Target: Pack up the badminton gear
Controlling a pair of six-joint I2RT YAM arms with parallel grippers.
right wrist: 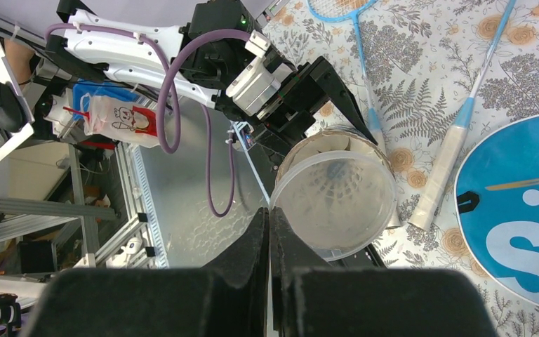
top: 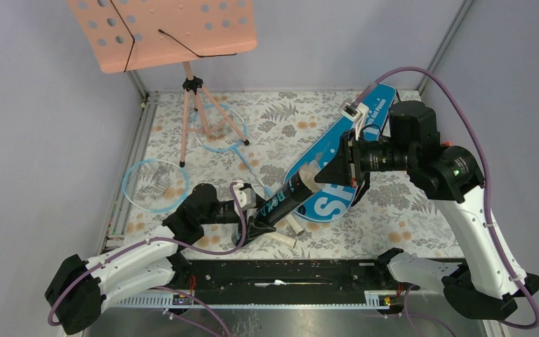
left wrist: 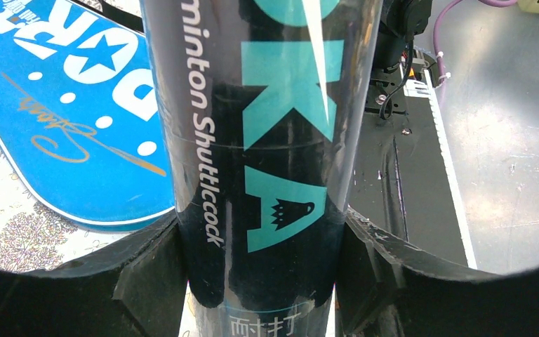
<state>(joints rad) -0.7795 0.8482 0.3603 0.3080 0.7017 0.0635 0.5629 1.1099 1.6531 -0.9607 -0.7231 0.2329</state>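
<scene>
Shuttlecock tube being capped beside the SPORT bag.

The dark shuttlecock tube (top: 285, 199) is gripped around its body by the left hand (top: 265, 219) and is held tilted just off the near-left end of the blue SPORT bag (top: 326, 203), with its open mouth turned toward the right hand (right wrist: 270, 232). That hand is closed, and the rim of a clear lid (right wrist: 333, 207) appears to be pinched between its fingers. The lid is held close before the mouth but a little off centre, and white feathers are seen inside. The step in hand is judged to be the closing of the tube. Next, the lid needs to be centred on the mouth and pressed home squarely. One blue-framed racket (top: 156, 184) and a second racket (top: 217, 126) are seen left of the bag on the floral counter (top: 407, 210), not yet packed.
</scene>
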